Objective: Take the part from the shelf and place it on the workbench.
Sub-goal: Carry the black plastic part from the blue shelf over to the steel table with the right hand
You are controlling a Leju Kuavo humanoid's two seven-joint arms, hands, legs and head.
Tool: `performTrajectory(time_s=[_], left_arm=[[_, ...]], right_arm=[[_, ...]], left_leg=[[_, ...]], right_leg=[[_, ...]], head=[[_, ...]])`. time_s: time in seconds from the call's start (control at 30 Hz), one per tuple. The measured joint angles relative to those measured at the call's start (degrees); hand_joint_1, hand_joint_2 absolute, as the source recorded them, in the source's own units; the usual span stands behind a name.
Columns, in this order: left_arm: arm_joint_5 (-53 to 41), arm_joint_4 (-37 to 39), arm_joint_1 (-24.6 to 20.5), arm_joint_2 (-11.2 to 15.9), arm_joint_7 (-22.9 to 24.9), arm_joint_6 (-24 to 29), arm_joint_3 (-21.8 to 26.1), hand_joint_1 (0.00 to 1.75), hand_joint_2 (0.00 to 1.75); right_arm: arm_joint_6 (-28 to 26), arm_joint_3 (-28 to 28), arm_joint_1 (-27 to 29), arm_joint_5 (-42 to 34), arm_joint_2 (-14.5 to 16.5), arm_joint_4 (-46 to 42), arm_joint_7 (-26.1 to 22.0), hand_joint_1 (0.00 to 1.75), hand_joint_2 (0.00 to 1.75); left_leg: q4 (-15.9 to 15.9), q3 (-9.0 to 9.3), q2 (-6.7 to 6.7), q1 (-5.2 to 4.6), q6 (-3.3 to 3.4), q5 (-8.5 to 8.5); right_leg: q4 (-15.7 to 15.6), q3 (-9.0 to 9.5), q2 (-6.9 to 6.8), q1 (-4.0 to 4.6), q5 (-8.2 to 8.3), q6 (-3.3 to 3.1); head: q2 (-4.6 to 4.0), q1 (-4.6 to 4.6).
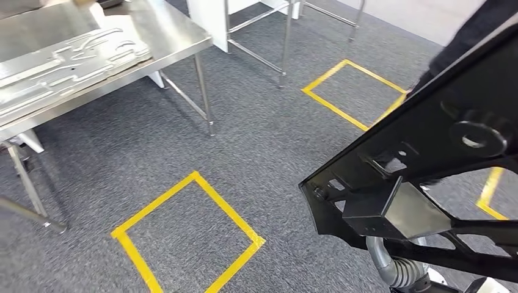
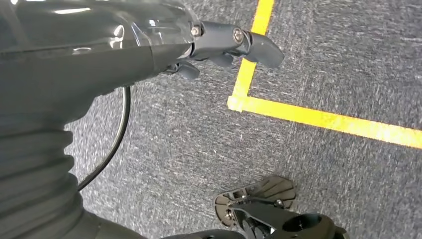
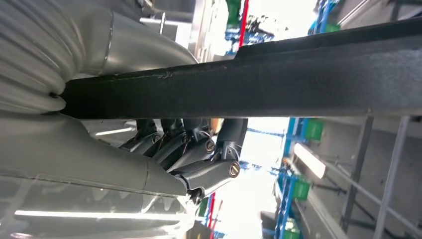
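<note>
Right hand (image 3: 199, 154) gripping black part (image 1: 427, 152), workbench (image 1: 177, 36) apart

Factory workshop: steel workbench (image 1: 177, 36), yellow floor tape (image 1: 189, 183), blue racking (image 3: 293, 199).

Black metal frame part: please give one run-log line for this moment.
right hand grips black metal frame part | left hand empty | steel workbench ahead-left

The black part (image 1: 427, 165) runs off the head view's edge from two to four o'clock. The right hand (image 3: 199, 154) beneath it shows only its wrist, its grip probably on the part's edge. The workbench (image 1: 177, 36) is cut off at ten o'clock.
</note>
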Motion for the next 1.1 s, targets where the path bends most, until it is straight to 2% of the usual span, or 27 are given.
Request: performTrajectory(time_s=[0.03, 0.07, 0.13, 0.17, 0.2, 0.27, 0.3, 0.33, 0.37, 0.4, 0.43, 0.5, 0.53, 0.57, 0.63, 0.67, 0.73, 0.8, 0.83, 0.87, 0.9, 0.93, 0.97, 1.0, 1.03, 1.1], left_arm=[[-0.04, 0.0, -0.02, 0.0, -0.02, 0.0, 0.0, 0.0, 1.75], [-0.09, 0.01, 0.0, 0.0, -0.04, -0.02, 0.0, 0.0, 1.75], [-0.13, 0.02, 0.13, 0.01, -0.07, -0.05, 0.0, 0.0, 1.75], [-0.15, 0.02, 0.23, 0.02, -0.07, -0.07, 0.0, 0.0, 1.75], [-0.16, 0.02, 0.26, 0.04, -0.07, -0.07, 0.0, 0.0, 1.75], [-0.16, 0.02, 0.19, 0.06, -0.07, -0.05, 0.01, 0.0, 1.75], [-0.15, 0.02, 0.13, 0.06, -0.07, -0.03, 0.02, 0.0, 1.75], [-0.15, 0.02, 0.1, 0.06, -0.07, -0.01, 0.03, 0.0, 1.75], [-0.14, 0.02, 0.09, 0.07, -0.07, 0.01, 0.03, 0.0, 1.75], [-0.14, 0.02, 0.1, 0.1, -0.06, 0.02, 0.05, 0.0, 1.75], [-0.13, 0.02, 0.14, 0.14, -0.04, 0.02, 0.07, 0.0, 1.75], [-0.14, 0.03, 0.18, 0.15, -0.02, 0.01, 0.13, 0.0, 1.75], [-0.14, 0.03, 0.15, 0.1, -0.03, -0.01, 0.15, 0.0, 1.75], [-0.15, 0.03, 0.1, 0.04, -0.04, -0.03, 0.16, 0.0, 1.75], [-0.15, 0.04, 0.09, -0.02, -0.05, -0.04, 0.17, 0.0, 1.75], [-0.15, 0.04, 0.13, -0.01, -0.04, -0.03, 0.17, 0.0, 1.75], [-0.12, 0.02, 0.14, 0.01, -0.03, 0.02, 0.21, 0.0, 1.75], [-0.09, 0.01, 0.03, 0.01, -0.04, 0.04, 0.27, 0.0, 1.75], [-0.09, 0.01, -0.02, -0.01, -0.04, 0.03, 0.28, 0.0, 1.75], [-0.09, 0.01, 0.0, -0.01, -0.04, 0.03, 0.29, 0.0, 1.75], [-0.08, 0.02, 0.06, -0.02, -0.03, 0.02, 0.3, 0.0, 1.75], [-0.08, 0.02, 0.11, -0.02, -0.02, 0.02, 0.32, 0.0, 1.75], [-0.07, 0.02, 0.15, -0.02, -0.01, 0.02, 0.34, 0.0, 1.75], [-0.07, 0.02, 0.15, -0.04, -0.01, 0.02, 0.37, 0.0, 1.75], [-0.07, 0.02, 0.12, -0.07, -0.01, 0.02, 0.38, 0.0, 1.75], [-0.07, 0.02, 0.17, -0.13, -0.01, 0.02, 0.4, 0.0, 1.75]], right_arm=[[0.02, -0.1, 0.04, -0.02, 0.01, -0.04, -0.02, 1.75, 1.75], [0.04, -0.22, 0.11, -0.03, 0.01, -0.08, -0.02, 1.75, 1.75], [0.08, -0.43, 0.21, -0.05, 0.01, -0.18, -0.03, 1.75, 1.75], [0.09, -0.49, 0.22, -0.05, 0.01, -0.21, -0.01, 1.75, 1.75], [0.09, -0.51, 0.24, -0.07, 0.02, -0.23, -0.01, 1.75, 1.75], [0.1, -0.54, 0.34, -0.08, 0.03, -0.28, 0.01, 1.75, 1.75], [0.11, -0.55, 0.4, -0.08, 0.03, -0.28, 0.02, 1.75, 1.75], [0.12, -0.56, 0.43, -0.06, 0.03, -0.28, 0.04, 1.75, 1.75], [0.12, -0.55, 0.45, -0.04, 0.04, -0.28, 0.09, 1.75, 1.75], [0.12, -0.54, 0.46, -0.04, 0.04, -0.28, 0.14, 1.75, 1.75], [0.12, -0.54, 0.48, -0.04, 0.04, -0.28, 0.18, 1.75, 1.75], [0.11, -0.57, 0.52, -0.04, 0.03, -0.29, 0.22, 1.75, 1.75], [0.11, -0.62, 0.54, -0.03, 0.03, -0.3, 0.25, 1.75, 1.75], [0.12, -0.64, 0.57, -0.03, 0.03, -0.31, 0.27, 1.75, 1.75], [0.13, -0.62, 0.56, -0.03, 0.03, -0.33, 0.34, 1.75, 1.75], [0.13, -0.6, 0.53, -0.06, 0.03, -0.33, 0.38, 1.75, 1.75], [0.12, -0.66, 0.46, -0.15, 0.03, -0.33, 0.44, 1.75, 1.75], [0.11, -0.77, 0.57, -0.25, 0.0, -0.33, 0.44, 1.75, 1.75], [0.11, -0.82, 0.68, -0.29, -0.02, -0.33, 0.44, 1.75, 1.75], [0.11, -0.85, 0.79, -0.32, -0.03, -0.33, 0.45, 1.75, 1.75], [0.11, -0.89, 0.88, -0.34, -0.04, -0.33, 0.45, 1.75, 1.75], [0.11, -0.93, 0.92, -0.38, -0.03, -0.33, 0.45, 1.75, 1.75], [0.11, -0.97, 0.94, -0.41, -0.03, -0.33, 0.45, 1.75, 1.75], [0.11, -1.02, 0.95, -0.44, -0.04, -0.33, 0.45, 1.75, 1.75], [0.1, -1.05, 0.99, -0.46, -0.02, -0.34, 0.44, 1.75, 1.75], [0.1, -1.07, 1.05, -0.49, -0.01, -0.36, 0.44, 1.75, 1.75]], left_leg=[[0.0, -0.14, -0.74, 0.04, -0.19, 0.09], [-0.08, -0.33, -1.39, 0.12, -0.45, 0.23], [-0.41, -0.62, -2.54, 0.23, -1.15, 0.6], [-0.24, -0.74, -1.93, 0.13, -1.4, 0.49], [0.7, -1.16, -0.5, -0.04, -1.58, -0.12], [5.37, -3.19, 3.41, -0.22, -1.75, -2.71], [9.03, -4.88, 4.54, -0.11, -1.85, -4.34], [12.2, -6.37, 5.02, 0.09, -2.0, -5.44], [13.9, -7.15, 5.29, 0.33, -2.22, -5.68], [14.0, -7.13, 5.65, 0.63, -2.51, -5.12], [11.46, -5.78, 6.25, 0.95, -2.85, -3.54], [4.21, -2.06, 8.74, 1.34, -3.56, -0.72], [1.81, -0.89, 9.68, 1.35, -3.54, -0.14], [0.72, -0.43, 10.17, 1.23, -3.34, -0.18], [0.65, -0.56, 9.13, 0.94, -2.38, -0.45], [0.58, -0.54, 8.43, 0.89, -1.96, -0.46], [0.42, -0.46, 7.07, 0.87, -1.09, -0.37], [0.36, -0.49, 5.72, 0.82, -0.52, -0.3], [0.36, -0.51, 4.96, 0.74, -0.38, -0.29], [0.37, -0.49, 4.12, 0.63, -0.32, -0.29], [0.37, -0.44, 3.25, 0.54, -0.31, -0.29], [0.37, -0.37, 2.38, 0.47, -0.31, -0.28], [0.37, -0.28, 1.5, 0.43, -0.32, -0.27], [0.37, -0.25, 0.7, 0.39, -0.39, -0.23], [0.41, -0.31, -0.1, 0.39, -0.52, -0.16], [0.23, -0.64, -1.39, 0.53, -1.1, 0.18]], right_leg=[[-2.53, 1.07, 1.13, 0.01, 0.76, -0.13], [-3.88, 1.65, 1.89, 0.06, 0.81, -0.2], [-4.5, 2.12, 1.17, -0.04, 0.65, -0.37], [-4.76, 2.35, 0.47, -0.26, 0.77, -0.6], [-5.0, 2.62, -0.31, -0.53, 0.87, -0.89], [-5.31, 3.05, -1.93, -0.75, 0.88, -1.4], [-5.31, 3.19, -2.78, -0.7, 0.77, -1.58], [-5.31, 3.31, -3.63, -0.7, 0.67, -1.66], [-5.3, 3.42, -4.43, -0.78, 0.55, -1.63], [-5.28, 3.59, -5.27, -0.94, 0.39, -1.49], [-5.26, 3.82, -5.93, -1.17, 0.19, -1.2], [-4.99, 4.37, -7.08, -1.31, -0.45, -0.23], [-4.91, 4.63, -7.55, -1.19, -0.75, 0.24], [-4.96, 4.9, -8.01, -0.98, -0.96, 0.6], [-5.5, 5.52, -8.97, -0.78, -1.05, 1.01], [-5.63, 5.83, -9.02, -0.86, -1.27, 1.2], [-3.43, 5.15, -7.14, -1.01, -3.16, 1.34], [3.33, 1.84, -4.3, -0.83, -6.64, 1.14], [7.08, -0.22, -3.62, -0.65, -7.93, 1.04], [9.6, -1.81, -3.28, -0.48, -8.27, 0.9], [10.13, -2.52, -3.09, -0.32, -7.48, 0.68], [8.52, -2.21, -2.8, -0.18, -5.73, 0.43], [5.21, -1.04, -2.1, -0.05, -3.39, 0.1], [1.66, 0.34, -0.62, 0.05, -1.57, -0.25], [-1.44, 1.57, 0.71, 0.11, -0.38, -0.44], [-4.1, 2.62, 2.26, 0.27, -0.02, -0.56]], head=[[0.0, 0.08], [0.0, 0.14], [0.0, 0.16], [0.0, 0.12], [0.0, -0.12], [0.0, -0.8], [0.0, -1.11], [0.0, -1.27], [0.0, -1.38], [0.0, -1.51], [0.0, -1.72], [0.0, -2.47], [0.0, -2.81], [0.0, -2.87], [0.0, -2.42], [0.0, -2.11], [0.0, -1.73], [0.0, -1.05], [0.0, -0.72], [0.0, -0.45], [0.0, -0.29], [0.0, -0.17], [0.0, -0.04], [0.0, 0.08], [0.0, 0.19], [0.0, 0.31]])
